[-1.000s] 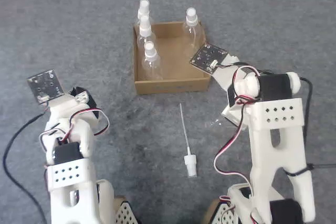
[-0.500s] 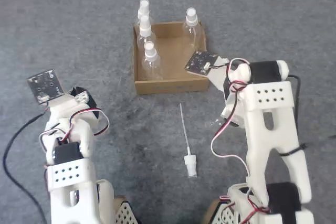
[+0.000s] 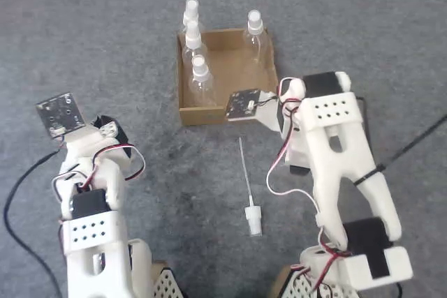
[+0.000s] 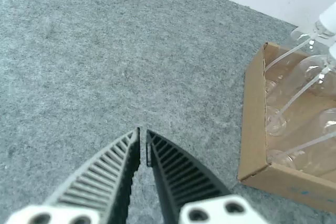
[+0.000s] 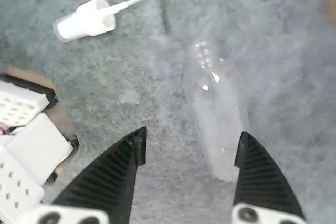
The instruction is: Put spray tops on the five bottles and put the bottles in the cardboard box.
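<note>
Grey mat [image 3: 126, 54] bearing the cardboard box [image 3: 202, 115], in or at which we count four capped bottles [image 3: 201, 78] upright; one bottle, by our reading, remains to be capped and stowed. The right arm [image 3: 335, 144] leans over the mat just beside the box's near corner. Its claw, the right gripper [image 5: 192, 132], hangs above the mat with jaws spread wide and nothing clasped. The fifth bottle [image 5: 215, 124], clear and topless, lies flat directly beneath this claw, within the span of the jaws but closer to one than the other. The governing relation: the bottle's long axis runs along the direction in which the claw points, hence across the closing direction, so the jaws straddle its width, not its length. We judge that a straight descent, shifted slightly toward the nearer jaw's side, would suit a grasp; the smooth round wall may roll. The left gripper [image 4: 143, 130] hangs over bare mat with jaws closed together on nothing, the box well off to one side; the right arm is plainly nearer the bare bottle. The loose spray top [image 3: 253, 220] lies ahead of the right claw, beyond the tip of the jaw farther from the bottle, its thin dip tube [image 3: 244, 165] stretching from the cap toward the box
</note>
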Motion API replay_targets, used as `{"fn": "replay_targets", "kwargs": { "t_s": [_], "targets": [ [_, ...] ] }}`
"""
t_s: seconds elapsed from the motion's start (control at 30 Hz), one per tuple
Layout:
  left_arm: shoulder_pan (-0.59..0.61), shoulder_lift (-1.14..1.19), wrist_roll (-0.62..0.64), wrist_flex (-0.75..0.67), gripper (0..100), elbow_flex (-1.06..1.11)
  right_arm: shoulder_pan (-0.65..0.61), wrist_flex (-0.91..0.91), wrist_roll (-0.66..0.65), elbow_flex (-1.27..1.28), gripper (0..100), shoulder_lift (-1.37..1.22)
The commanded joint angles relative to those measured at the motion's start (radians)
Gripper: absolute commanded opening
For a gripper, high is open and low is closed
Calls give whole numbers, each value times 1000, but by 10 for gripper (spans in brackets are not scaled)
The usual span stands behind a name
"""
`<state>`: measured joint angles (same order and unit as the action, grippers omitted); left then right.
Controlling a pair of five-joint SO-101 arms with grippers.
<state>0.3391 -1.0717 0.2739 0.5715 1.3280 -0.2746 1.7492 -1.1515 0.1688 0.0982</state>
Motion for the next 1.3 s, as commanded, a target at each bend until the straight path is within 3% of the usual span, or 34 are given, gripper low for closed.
{"fn": "replay_targets", "kwargs": {
  "t_s": [0.0, 0.4, 0.57, 0.8, 1.27],
  "targets": [
    [3, -14, -8, -34, 12, -5, -1, 1, -63, -60, 221, -1],
    [3, -14, -8, -49, 12, 5, 19, -71, -77, -57, 221, -102],
    [3, -14, -25, -164, 12, 65, 24, -240, -135, 68, 221, -145],
    [2, -14, -63, -180, 12, 76, 48, -429, -153, 172, 222, -153],
    [0, -14, -63, -180, 12, 76, 102, -443, -273, 252, 221, -154]
  ]
}}
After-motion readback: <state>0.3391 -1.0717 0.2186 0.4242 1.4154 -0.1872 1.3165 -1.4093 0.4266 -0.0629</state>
